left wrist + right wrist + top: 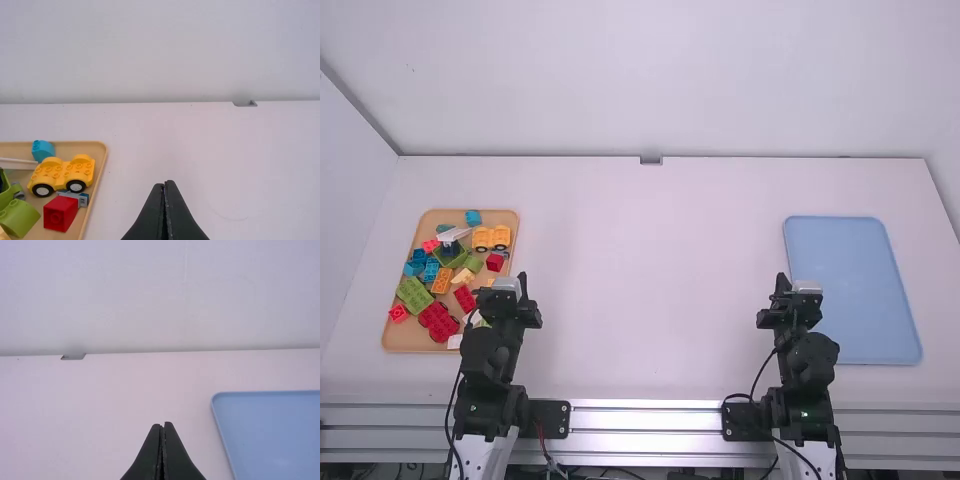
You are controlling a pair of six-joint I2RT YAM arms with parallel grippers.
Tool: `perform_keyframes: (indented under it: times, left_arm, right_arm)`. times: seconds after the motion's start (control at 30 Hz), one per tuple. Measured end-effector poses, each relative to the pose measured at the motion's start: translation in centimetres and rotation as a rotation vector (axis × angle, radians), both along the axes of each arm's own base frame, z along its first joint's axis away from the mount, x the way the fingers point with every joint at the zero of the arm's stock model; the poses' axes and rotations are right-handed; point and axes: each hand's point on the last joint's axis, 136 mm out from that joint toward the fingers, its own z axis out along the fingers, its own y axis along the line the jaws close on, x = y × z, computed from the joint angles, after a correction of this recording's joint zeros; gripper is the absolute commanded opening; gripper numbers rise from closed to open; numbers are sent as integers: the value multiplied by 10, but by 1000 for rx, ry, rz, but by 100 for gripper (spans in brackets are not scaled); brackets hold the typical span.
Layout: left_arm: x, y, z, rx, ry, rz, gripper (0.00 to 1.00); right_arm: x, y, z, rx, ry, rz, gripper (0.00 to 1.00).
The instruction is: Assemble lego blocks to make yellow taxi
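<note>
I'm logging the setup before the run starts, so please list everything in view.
Tan tray: one, left side of table
Yellow wheeled base: one, tan tray's far right
Other pieces: many, too crowded to count, red, green, blue, orange, white, in tan tray
Blue tray: one, right side
Table: one, white, beneath both trays
Walls: white, back and sides
Rail: silver, near edge
Cables: several, mostly black, near arms
Arms: two, black and white, near edge
End effectors: two, black, at arm tips, both shut
</note>
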Motion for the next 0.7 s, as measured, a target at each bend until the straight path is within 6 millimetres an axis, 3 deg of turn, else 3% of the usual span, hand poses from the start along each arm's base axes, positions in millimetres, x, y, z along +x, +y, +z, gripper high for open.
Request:
perform_keyframes:
  times: [0.5,0.7]
  left_arm:
    - [2,1,-8,1,45,8,10]
    - [5,4,16,1,48,23,19]
  right_arm:
    - [2,1,-8,-11,47,6,10]
    - [6,-1,10,-27,49,2,19]
